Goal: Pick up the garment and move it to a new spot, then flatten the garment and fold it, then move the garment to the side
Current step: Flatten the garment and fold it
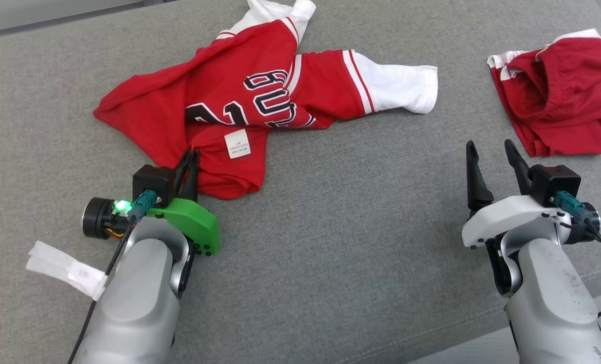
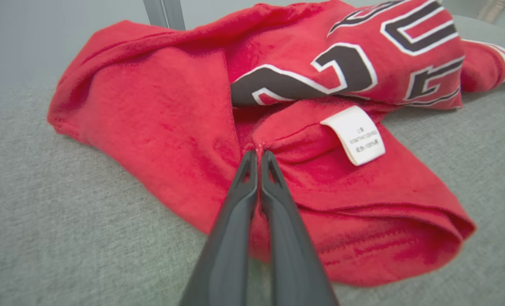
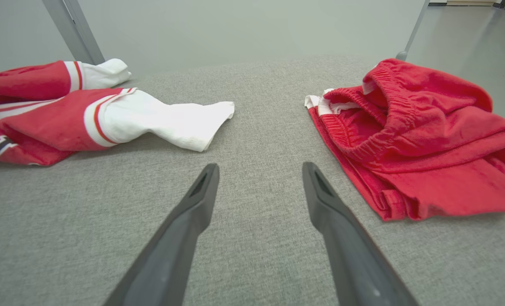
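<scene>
The garment (image 1: pixel 219 86) is a red jersey with white sleeves and dark numbers, lying crumpled at the back left of the grey padded table (image 1: pixel 341 212). My left gripper (image 1: pixel 191 151) is at its near hem, beside a white care label (image 1: pixel 238 143). In the left wrist view the two dark fingers of the left gripper (image 2: pixel 259 153) are pressed together, pinching a small fold of the garment (image 2: pixel 159 106). My right gripper (image 1: pixel 490 146) hovers open over bare table at the right. The right wrist view shows the right gripper (image 3: pixel 259 170) with nothing between its fingers and the garment's white sleeve (image 3: pixel 167 119) ahead on the left.
A pair of red shorts (image 1: pixel 563 96) lies bunched at the back right, just beyond the right gripper, and appears as the red shorts (image 3: pixel 426 140) in the right wrist view. A white tape tag (image 1: pixel 62 265) hangs by the left forearm. The table's front edge (image 1: pixel 482 323) runs at the lower right.
</scene>
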Tool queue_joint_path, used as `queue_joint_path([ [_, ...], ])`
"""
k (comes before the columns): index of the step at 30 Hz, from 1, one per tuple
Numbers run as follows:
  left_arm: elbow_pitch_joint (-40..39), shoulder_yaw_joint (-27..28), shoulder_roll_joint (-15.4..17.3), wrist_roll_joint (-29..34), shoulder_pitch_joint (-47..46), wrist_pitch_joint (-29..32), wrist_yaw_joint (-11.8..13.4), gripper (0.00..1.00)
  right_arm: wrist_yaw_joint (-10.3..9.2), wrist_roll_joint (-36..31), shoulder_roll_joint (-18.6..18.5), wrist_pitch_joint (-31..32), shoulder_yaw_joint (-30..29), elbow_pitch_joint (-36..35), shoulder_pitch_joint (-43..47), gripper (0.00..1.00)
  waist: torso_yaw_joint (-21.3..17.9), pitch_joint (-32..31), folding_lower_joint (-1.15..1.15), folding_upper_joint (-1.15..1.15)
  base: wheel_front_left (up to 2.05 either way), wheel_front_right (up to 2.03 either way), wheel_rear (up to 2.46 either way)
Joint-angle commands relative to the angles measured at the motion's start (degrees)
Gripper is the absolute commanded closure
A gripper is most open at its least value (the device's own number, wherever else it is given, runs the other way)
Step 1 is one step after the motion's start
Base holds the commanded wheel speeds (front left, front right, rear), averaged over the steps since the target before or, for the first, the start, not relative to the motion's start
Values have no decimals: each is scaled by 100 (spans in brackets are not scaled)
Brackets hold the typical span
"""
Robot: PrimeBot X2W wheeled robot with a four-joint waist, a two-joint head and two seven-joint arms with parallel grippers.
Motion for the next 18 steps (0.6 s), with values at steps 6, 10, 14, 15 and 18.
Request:
queue_joint_path([
  [6, -447, -24, 8, 167, 175, 3, -38, 100, -8, -7, -2, -16, -72, 89, 52, 0, 78, -164, 0, 0, 0, 0, 0],
  [10, -938, -99, 4, 256, 393, 3, -95, 100, -8, 40, -3, -16, -144, 144, 161, 0, 178, -405, 0, 0, 0, 0, 0],
  [14, -1427, -322, 2, 156, 696, 3, -176, 98, -8, 46, -4, -16, -189, 207, 330, 0, 314, -740, 0, 0, 0, 0, 0],
  [15, -1522, -360, 2, 134, 771, 3, -183, 99, -8, 79, -4, -16, -189, 218, 364, 0, 342, -813, 0, 0, 0, 0, 0],
  [18, -1792, -539, 3, 20, 1075, 3, -210, 100, -8, 113, -4, -16, -236, 273, 535, 0, 460, -1108, 0, 0, 0, 0, 0],
])
